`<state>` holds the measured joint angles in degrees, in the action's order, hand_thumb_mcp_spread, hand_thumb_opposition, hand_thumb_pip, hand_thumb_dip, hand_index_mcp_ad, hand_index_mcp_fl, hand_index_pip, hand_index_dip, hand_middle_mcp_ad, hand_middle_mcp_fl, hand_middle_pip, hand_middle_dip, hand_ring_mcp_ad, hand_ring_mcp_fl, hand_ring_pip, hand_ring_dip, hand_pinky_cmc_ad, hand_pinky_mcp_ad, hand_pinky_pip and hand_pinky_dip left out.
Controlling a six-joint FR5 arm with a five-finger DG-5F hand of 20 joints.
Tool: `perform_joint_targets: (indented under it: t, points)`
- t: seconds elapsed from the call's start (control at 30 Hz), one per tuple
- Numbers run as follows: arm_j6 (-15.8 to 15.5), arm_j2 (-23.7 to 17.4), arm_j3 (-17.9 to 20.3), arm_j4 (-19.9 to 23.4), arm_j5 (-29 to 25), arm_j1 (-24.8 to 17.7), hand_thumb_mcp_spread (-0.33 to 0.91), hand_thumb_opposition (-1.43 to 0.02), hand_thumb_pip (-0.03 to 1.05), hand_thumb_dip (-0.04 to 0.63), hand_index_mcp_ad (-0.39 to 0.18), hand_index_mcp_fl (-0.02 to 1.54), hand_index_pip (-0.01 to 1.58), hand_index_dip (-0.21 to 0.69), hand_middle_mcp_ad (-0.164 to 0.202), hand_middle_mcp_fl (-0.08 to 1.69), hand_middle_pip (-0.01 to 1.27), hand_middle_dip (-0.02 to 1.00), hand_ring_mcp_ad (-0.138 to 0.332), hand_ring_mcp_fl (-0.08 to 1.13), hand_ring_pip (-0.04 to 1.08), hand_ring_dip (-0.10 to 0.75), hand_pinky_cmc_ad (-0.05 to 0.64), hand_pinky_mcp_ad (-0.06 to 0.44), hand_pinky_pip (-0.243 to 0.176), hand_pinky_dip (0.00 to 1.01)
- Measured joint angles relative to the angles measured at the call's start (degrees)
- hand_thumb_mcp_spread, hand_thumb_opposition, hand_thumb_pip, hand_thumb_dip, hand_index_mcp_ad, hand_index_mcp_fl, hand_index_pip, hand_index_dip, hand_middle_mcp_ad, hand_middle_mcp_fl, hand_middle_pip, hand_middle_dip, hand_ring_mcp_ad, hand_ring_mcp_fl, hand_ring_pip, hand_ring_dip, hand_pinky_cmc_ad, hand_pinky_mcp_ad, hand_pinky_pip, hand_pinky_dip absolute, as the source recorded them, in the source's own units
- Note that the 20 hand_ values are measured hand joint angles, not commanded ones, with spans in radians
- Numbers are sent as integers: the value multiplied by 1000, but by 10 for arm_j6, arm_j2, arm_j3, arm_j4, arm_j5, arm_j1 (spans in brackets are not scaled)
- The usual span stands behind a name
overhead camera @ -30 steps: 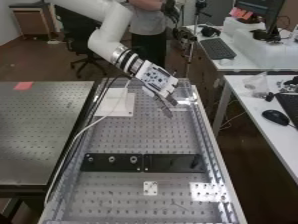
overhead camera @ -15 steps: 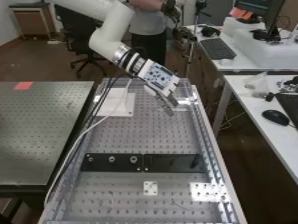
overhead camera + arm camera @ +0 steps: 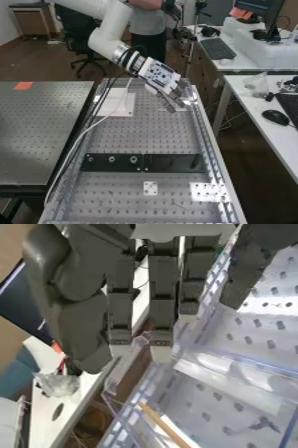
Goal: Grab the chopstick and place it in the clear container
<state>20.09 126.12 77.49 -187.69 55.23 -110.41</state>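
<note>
White arm (image 3: 111, 34) slanting down, dark grey fingers (image 3: 177, 93) hanging, nearly straight

my arm (image 3: 110, 35) is white, smooth rounded tube sections. silver ring (image 3: 119, 52) near the wrist, then black bands (image 3: 134, 63) split by a pale one. black cable (image 3: 141, 48) loops there, plus a white cable (image 3: 101, 118). hand (image 3: 170, 86) has a white housing (image 3: 158, 72) with a dark speckled pattern. fingers (image 3: 161, 299) dark grey, blocky, segmented, tiny round dots near some ends. thumb (image 3: 78, 321) i see as bulkier, smoother, same grey.
</note>
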Motion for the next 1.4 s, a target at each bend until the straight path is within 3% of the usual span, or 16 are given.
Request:
perform_joint_targets:
  t: [0.1,0.2,0.33,0.43,0.6,0.77,1.0,1.1,1.2,1.4]
  points:
    - [-11,-8,4,9,0,0,456,-808,600,307,-166,621,405,291,80,719,166,646,86,260,58,515,476,342,-122,487]
    - [-25,-18,10,21,2,1,422,-801,613,307,-169,588,340,291,77,679,152,646,86,246,58,515,476,342,-124,506]
    - [-74,-51,28,50,9,6,405,-791,597,307,-169,572,244,291,77,607,138,646,86,209,58,504,476,340,-124,520]
    - [-123,-79,45,70,18,14,367,-775,517,305,-169,541,140,297,80,574,113,646,86,176,66,506,475,340,-133,518]
    - [-227,-134,78,100,53,34,304,-747,454,244,-169,506,77,367,80,426,108,644,87,133,70,487,492,342,-134,520]
    - [-332,-168,96,111,100,50,258,-730,398,195,-169,428,52,419,79,281,91,527,89,35,73,429,510,342,-127,499]
    - [-501,-203,99,88,139,58,223,-709,398,133,-187,340,45,421,82,201,101,424,101,19,86,309,510,360,-59,333]
    - [-546,-213,95,70,142,58,208,-714,405,101,-192,319,37,424,79,150,101,380,101,21,93,276,508,363,-59,271]
    - [-577,-225,92,58,142,59,183,-696,412,86,-192,237,37,396,77,148,103,365,101,19,86,246,508,363,-61,227]
    - [-597,-240,93,68,141,65,182,-682,414,86,-190,236,37,367,80,147,119,344,99,12,82,213,515,363,-61,178]
